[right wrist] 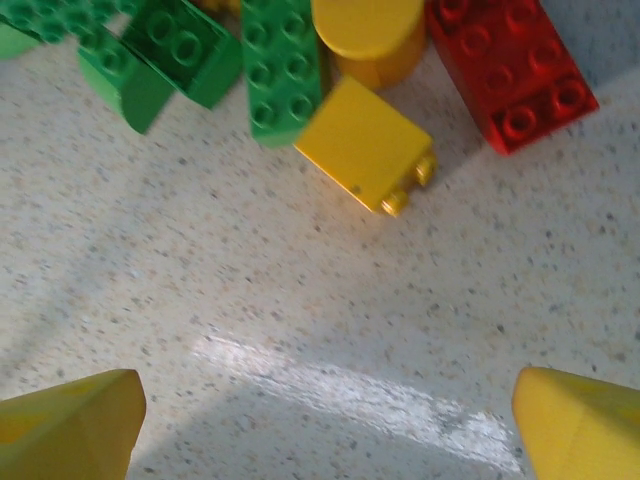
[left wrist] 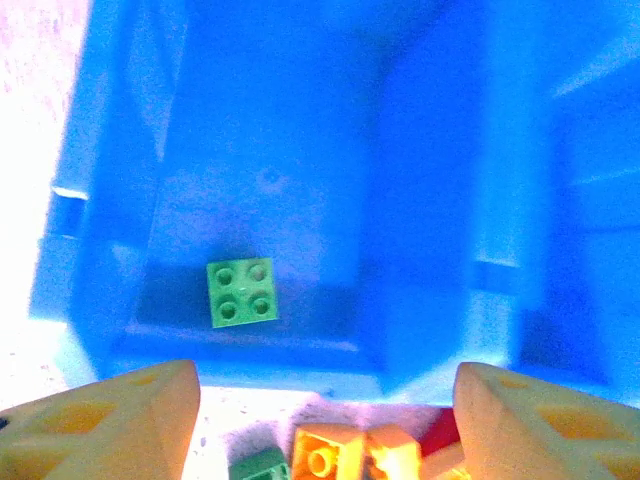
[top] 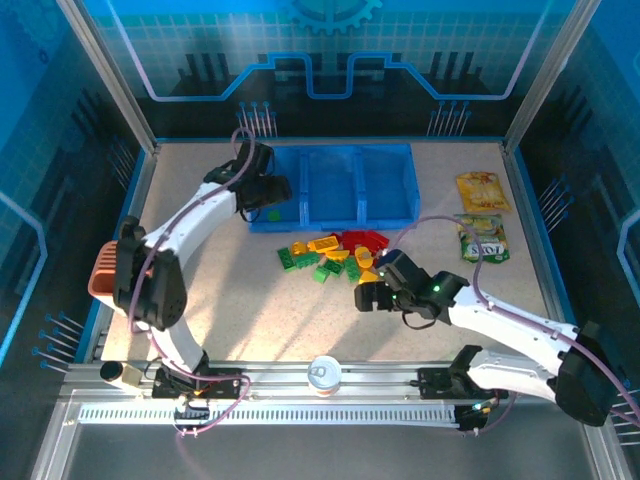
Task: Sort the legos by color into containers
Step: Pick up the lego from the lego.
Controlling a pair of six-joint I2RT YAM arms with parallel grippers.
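The blue tray point(top: 385, 212) has three side-by-side containers. One green lego point(left wrist: 241, 292) lies flat in the left container point(left wrist: 270, 180), and it also shows from above point(top: 273, 214). My left gripper point(left wrist: 325, 430) hangs open over that container's near wall with nothing between its fingers point(left wrist: 100, 420); from above it sits at the tray's left end point(top: 270, 192). The other legos lie in a heap point(top: 335, 255) in front of the tray. My right gripper point(right wrist: 325, 430) stands open over bare table, just short of a yellow lego point(right wrist: 365, 145), a red one point(right wrist: 510, 70) and green ones point(right wrist: 280, 70).
Two snack packets point(top: 483, 190) point(top: 483, 238) lie right of the tray. A can point(top: 324, 373) stands on the front rail between the arm bases. An orange-and-white holder point(top: 103, 272) sits at the table's left edge.
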